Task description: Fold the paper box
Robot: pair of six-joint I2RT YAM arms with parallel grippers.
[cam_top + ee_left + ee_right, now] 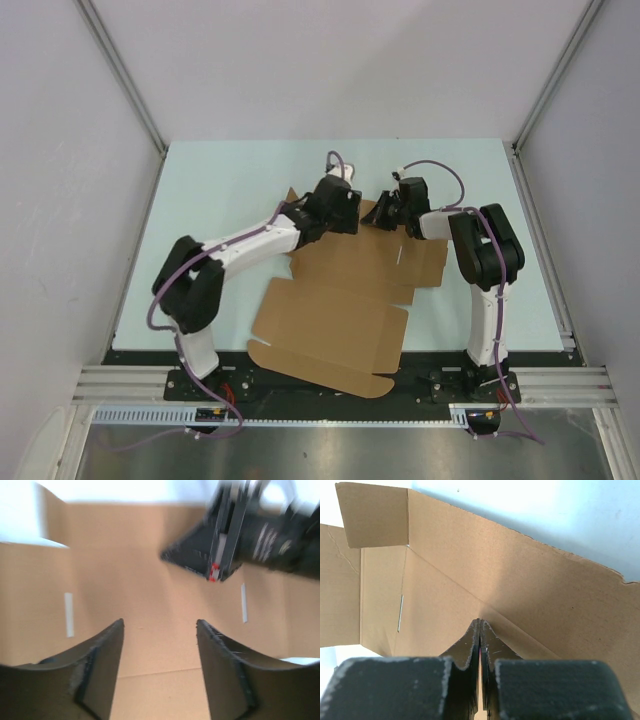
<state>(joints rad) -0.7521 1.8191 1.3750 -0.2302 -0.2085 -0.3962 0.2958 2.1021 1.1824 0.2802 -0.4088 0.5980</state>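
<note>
The paper box (340, 310) is a brown cardboard die-cut sheet lying mostly flat on the table, with its far flaps raised. My left gripper (347, 208) hovers over its far part. In the left wrist view the left gripper (160, 625) is open, and only bare cardboard (145, 580) shows between the fingers. My right gripper (386, 214) is shut, with its tips set against a fold crease where a raised panel (530, 580) meets the base. Nothing shows between the right gripper's (480, 621) fingers. It also appears blurred in the left wrist view as the right gripper (165, 556).
The pale green table (220, 190) is bounded by white walls and aluminium rails (130, 90). A near flap of the sheet overhangs the black base rail (330, 385). Narrow slots (68, 614) are cut in the cardboard, and a small corner flap (372, 515) stands up.
</note>
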